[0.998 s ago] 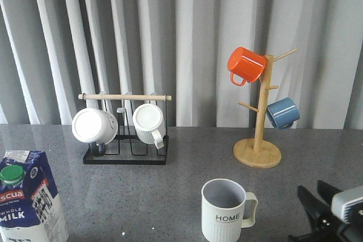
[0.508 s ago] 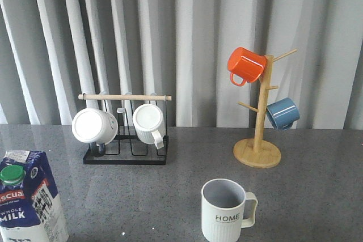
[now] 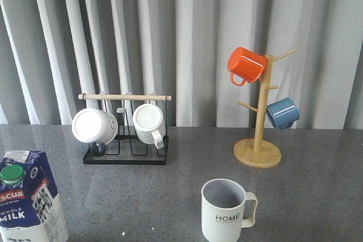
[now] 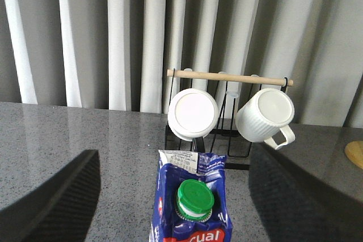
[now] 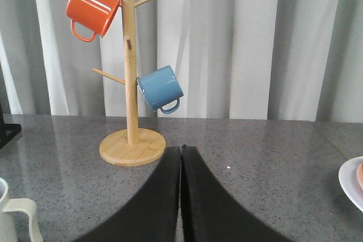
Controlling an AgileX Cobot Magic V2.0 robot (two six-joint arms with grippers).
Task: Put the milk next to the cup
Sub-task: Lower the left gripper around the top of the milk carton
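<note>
Milk (image 3: pixel 28 199) carton, "WHOLE MILK" print, green round cap, stands front-left on speckled grey table (image 3: pixel 170 191), well apart from ribbed cup (image 3: pixel 224 210) marked "HOME". My left gripper (image 4: pixel 176 196) spread wide, still short of carton; my right gripper (image 5: pixel 181 196) fingers pressed together.

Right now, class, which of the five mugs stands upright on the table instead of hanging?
The pale ribbed mug printed "HOME". The two white mugs hang from the rod rack, and the orange and blue ones from the wooden tree.
</note>
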